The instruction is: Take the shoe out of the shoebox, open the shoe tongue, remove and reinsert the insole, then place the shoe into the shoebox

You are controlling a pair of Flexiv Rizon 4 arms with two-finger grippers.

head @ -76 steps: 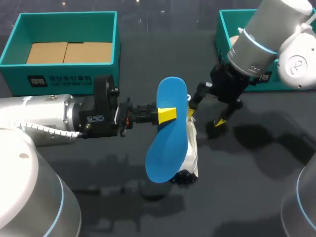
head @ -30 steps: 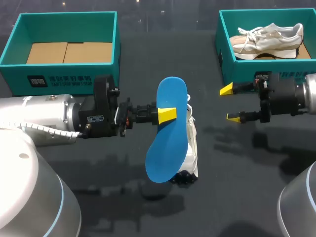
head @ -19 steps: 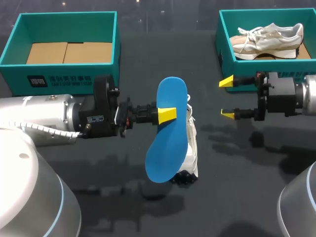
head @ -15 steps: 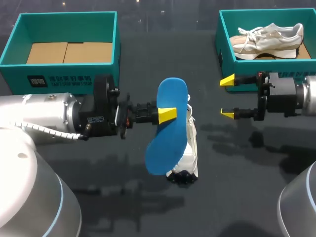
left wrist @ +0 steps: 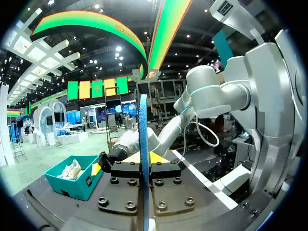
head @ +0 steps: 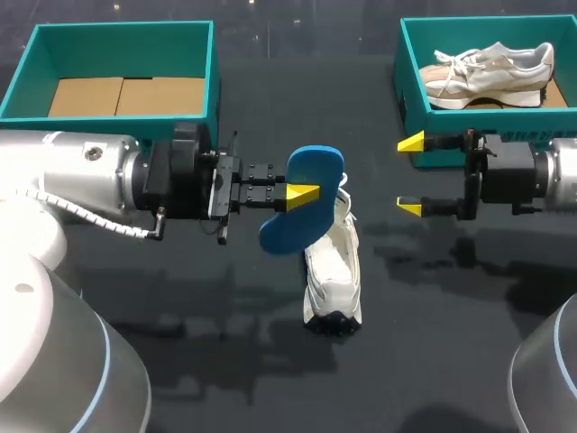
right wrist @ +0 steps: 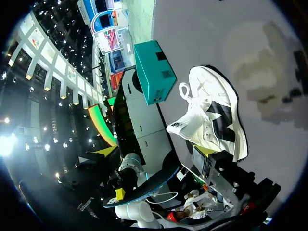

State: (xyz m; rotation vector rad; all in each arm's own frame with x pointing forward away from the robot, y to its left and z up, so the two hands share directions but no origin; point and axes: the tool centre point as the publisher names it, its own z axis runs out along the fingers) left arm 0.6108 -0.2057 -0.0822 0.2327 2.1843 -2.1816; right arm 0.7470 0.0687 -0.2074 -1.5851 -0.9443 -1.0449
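The blue insole (head: 290, 225) hangs in the air over the toe end of the white shoe (head: 333, 267), which lies on the dark table in the middle. My left gripper (head: 305, 192) is shut on the insole's edge. In the left wrist view the insole (left wrist: 143, 144) shows edge-on, pinched between the fingers. My right gripper (head: 410, 174) stands open to the right of the shoe, with nothing between its fingers. The right wrist view shows the white shoe (right wrist: 211, 118) and the insole (right wrist: 149, 185) beyond it.
A teal shoebox (head: 407, 63) at the back right holds a second, beige shoe (head: 491, 65). Another teal shoebox (head: 108, 135) at the back left has only cardboard on its floor. Dark table surface lies around the shoe.
My left gripper has turned the insole, so it now shows shorter and tilted, clear of most of the shoe. The right gripper drew back from the shoe to the right and stays open.
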